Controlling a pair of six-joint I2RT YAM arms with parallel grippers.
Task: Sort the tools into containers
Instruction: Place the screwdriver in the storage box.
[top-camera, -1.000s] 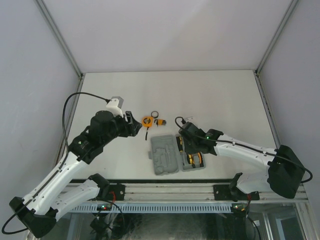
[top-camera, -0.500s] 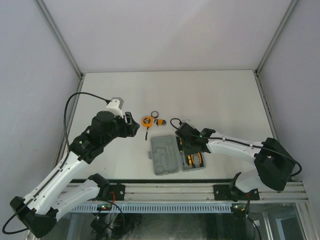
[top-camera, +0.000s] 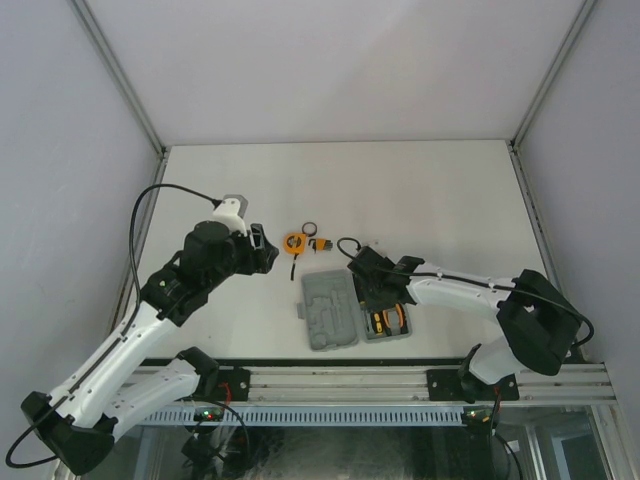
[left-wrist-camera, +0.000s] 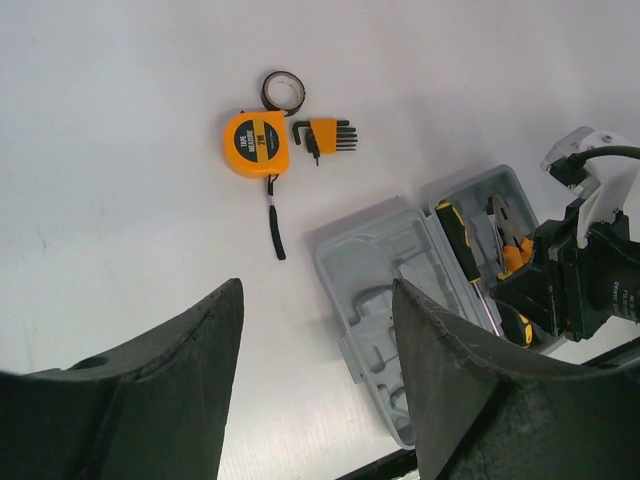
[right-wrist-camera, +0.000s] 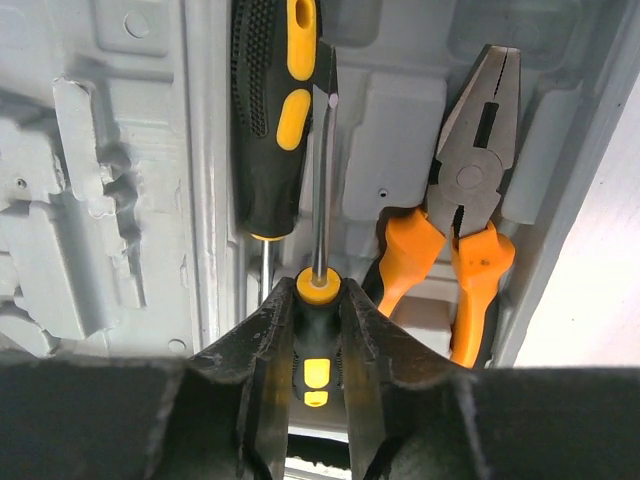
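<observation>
Case: I see the grey hinged case (top-camera: 328, 312) lying open on the tabletop (top-camera: 440, 190), close to the near edge and between the two arms; its left half shows only bare moulded recesses
Right half of the case: a black-and-yellow screwdriver (right-wrist-camera: 268, 100) lies along the hinge side; the orange-handled pliers (right-wrist-camera: 468, 200) lie by the right wall
Right end effector: the right end effector (right-wrist-camera: 318, 292) is low over that right half; its fingers are clamped on the handle of the second screwdriver (right-wrist-camera: 319, 230); the shaft runs between the first screwdriver and the pliers; I can't tell whether it sits fully in its recess
Left end effector: the left end effector (left-wrist-camera: 317, 310) hangs above the tabletop, left of the case and a little farther back; its fingers are spread wide with nothing between them
Tape measure: the round orange tape measure (left-wrist-camera: 254, 144) lies on the tabletop beyond the case; its black strap trails toward the case
Hex key set: the hex key set (left-wrist-camera: 328, 135) lies just right of the tape measure
Ring: the black ring (left-wrist-camera: 283, 91) lies farthest, just beyond the tape measure and the hex key set
</observation>
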